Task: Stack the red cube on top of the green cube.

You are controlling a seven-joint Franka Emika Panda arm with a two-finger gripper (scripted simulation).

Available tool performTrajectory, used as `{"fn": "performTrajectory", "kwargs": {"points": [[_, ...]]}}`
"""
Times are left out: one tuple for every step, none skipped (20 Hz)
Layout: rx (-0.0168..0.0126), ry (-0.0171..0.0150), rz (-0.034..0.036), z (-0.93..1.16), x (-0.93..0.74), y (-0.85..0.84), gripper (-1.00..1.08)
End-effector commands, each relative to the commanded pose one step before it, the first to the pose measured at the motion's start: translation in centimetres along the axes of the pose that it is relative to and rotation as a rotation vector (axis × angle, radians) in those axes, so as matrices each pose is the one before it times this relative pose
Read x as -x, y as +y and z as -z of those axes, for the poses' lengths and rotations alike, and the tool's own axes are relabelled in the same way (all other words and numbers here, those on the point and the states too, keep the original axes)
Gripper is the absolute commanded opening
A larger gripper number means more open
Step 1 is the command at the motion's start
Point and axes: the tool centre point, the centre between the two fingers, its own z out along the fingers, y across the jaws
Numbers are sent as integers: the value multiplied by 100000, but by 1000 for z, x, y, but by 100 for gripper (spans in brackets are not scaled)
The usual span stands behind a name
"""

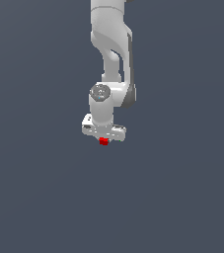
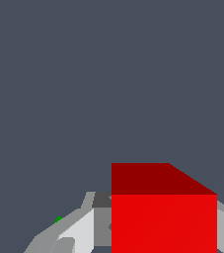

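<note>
A: One cube shows plainly, the red cube (image 1: 103,141), tucked at the tip of the end effector (image 1: 103,140) in the exterior view. It looks pinched there, under the white hand of the arm (image 1: 111,44).

B: Pinched is my reading too. In the wrist view the red cube (image 2: 164,212) fills the near part of the picture, with a grey finger (image 2: 74,232) hard against one side and a sliver of another finger at the opposite edge. So the end effector is closed around the red cube, as far as I can judge.

A: And the green cube?

B: Barely a trace. There is a tiny green speck (image 2: 58,219) peeking past the finger in the wrist view, which I take to be the green cube. In the exterior view I cannot find it at all; the arm may hide it.

A: Is the red cube up in the air or resting on the worktop (image 1: 34,197)?

B: I cannot tell. The ground is one flat grey with no shadow to read.

A: Then how far along are we?

B: The grasp looks done. What remains, in my judgement, is carrying the red cube over the green one, lowering it squarely on top, and releasing. Nothing is stacked yet.
</note>
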Motion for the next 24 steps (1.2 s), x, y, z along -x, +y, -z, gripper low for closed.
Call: {"fn": "performTrajectory", "kwargs": {"points": [[-27,139,-2,1779,-8,-1,-100],[0,0,0,628,1,2,-100],[0,0,0,577,-3,1,-100],[36,-4,-59,519,-11,31,-100],[0,0,0,469,-8,1,-100],[0,0,0,412,-9,1,-100],[0,0,0,352,-9,1,-100],[0,0,0,290,-9,1,-100],[0,0,0,226,-8,1,-100],[0,0,0,161,-6,1,-100],[0,0,0,96,-4,0,-100],[0,0,0,32,-1,0,-100],[8,68,-5,-171,-21,-5,-100],[0,0,0,-16,21,-17,-100],[0,0,0,-47,64,-52,-100],[0,0,0,-78,107,-87,-100],[0,0,0,-109,151,-121,-100],[0,0,0,-139,195,-156,-100],[0,0,0,-171,241,-190,-100],[0,0,0,-203,288,-226,-100],[0,0,0,-236,336,-263,-100],[0,0,0,-271,387,-302,-100],[0,0,0,-308,438,-343,-100],[0,0,0,-346,487,-386,-100]]}}
